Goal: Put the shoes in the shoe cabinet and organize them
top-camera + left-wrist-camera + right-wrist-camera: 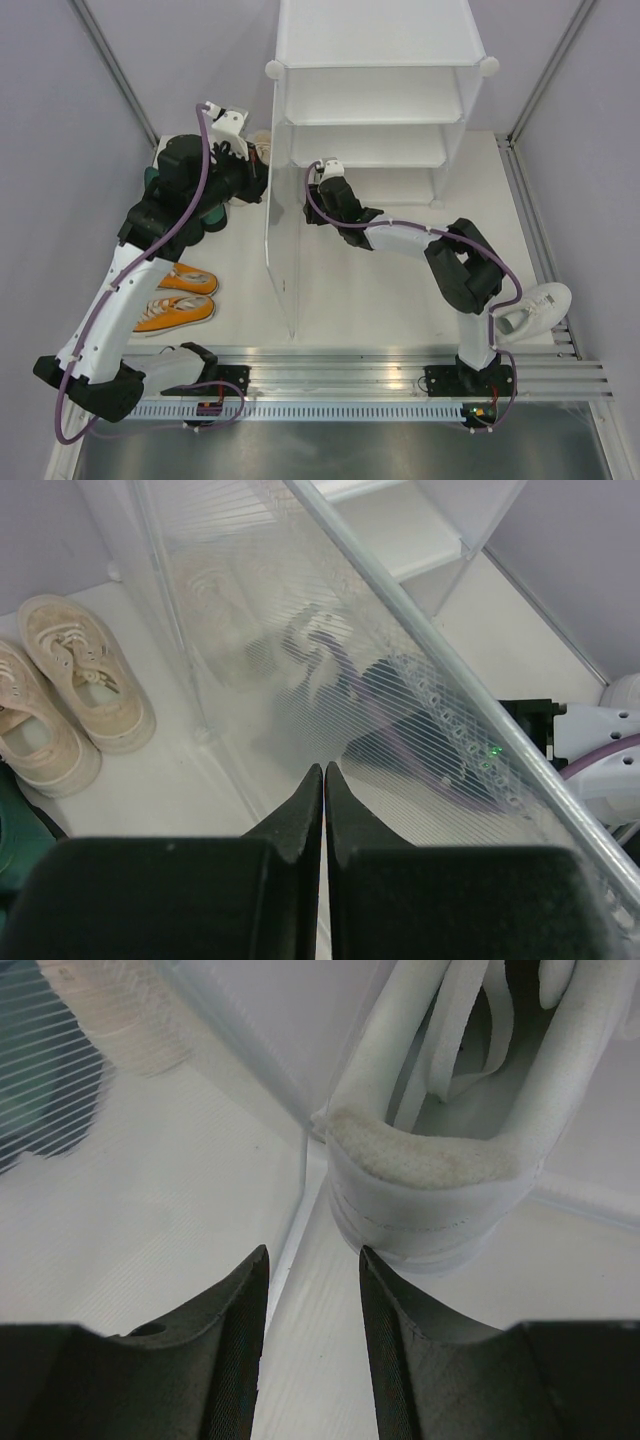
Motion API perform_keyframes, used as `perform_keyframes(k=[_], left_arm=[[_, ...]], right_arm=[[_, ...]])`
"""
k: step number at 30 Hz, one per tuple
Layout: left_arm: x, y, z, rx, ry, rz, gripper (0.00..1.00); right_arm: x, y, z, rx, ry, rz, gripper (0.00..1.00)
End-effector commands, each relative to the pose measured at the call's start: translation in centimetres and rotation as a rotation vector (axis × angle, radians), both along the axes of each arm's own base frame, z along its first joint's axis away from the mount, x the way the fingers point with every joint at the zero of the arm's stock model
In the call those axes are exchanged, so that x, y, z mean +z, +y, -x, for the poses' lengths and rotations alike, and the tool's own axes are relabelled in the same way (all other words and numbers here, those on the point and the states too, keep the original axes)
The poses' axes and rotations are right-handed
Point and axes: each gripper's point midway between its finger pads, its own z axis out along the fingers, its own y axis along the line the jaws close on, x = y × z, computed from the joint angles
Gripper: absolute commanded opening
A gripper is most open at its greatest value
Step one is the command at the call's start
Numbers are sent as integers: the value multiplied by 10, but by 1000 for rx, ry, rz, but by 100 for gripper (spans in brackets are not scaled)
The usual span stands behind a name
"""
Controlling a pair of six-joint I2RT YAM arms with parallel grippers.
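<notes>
The white shoe cabinet (375, 100) stands at the back middle. My right arm (400, 235) reaches into its lowest tier. There my right gripper (313, 1252) is open, its jaws empty, just behind the heel of a white sneaker (430, 1160) on the cabinet floor by the side wall. Its right fingertip is at the heel's sole. Another white sneaker (535, 310) lies by the right arm's base. My left gripper (324, 770) is shut on nothing, outside the cabinet's translucent left panel (400, 680). Two cream sneakers (85, 675) sit to its left. Orange sneakers (180, 297) lie at the front left.
A dark green shoe (15, 830) shows at the left edge of the left wrist view, mostly hidden under my left arm in the top view. Grey walls close both sides. The metal rail (340, 375) runs along the near edge.
</notes>
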Motion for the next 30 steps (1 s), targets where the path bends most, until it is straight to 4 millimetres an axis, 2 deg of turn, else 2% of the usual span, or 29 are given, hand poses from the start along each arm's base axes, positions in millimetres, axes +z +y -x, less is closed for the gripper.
perform_keyframes(k=[1,9,25,29,30], left_arm=[[12,3,7,-7,-35,15,2],[16,4,8,-3,-46,18,2],[13,5,8,-3,-46,18,2],[12,5,8,-3,-45,17,2],[11,5,8,-2,-45,17,2]], right_arm=[[33,-16,-38,-78,-113,-25,47],[19,-11,-53,-42,-111,16,47],[16,-21,-93,-65,-145,64,47],[15,-25,-98,-62,-136,69,47],[11,-25,-96,-57,-129,74,50]])
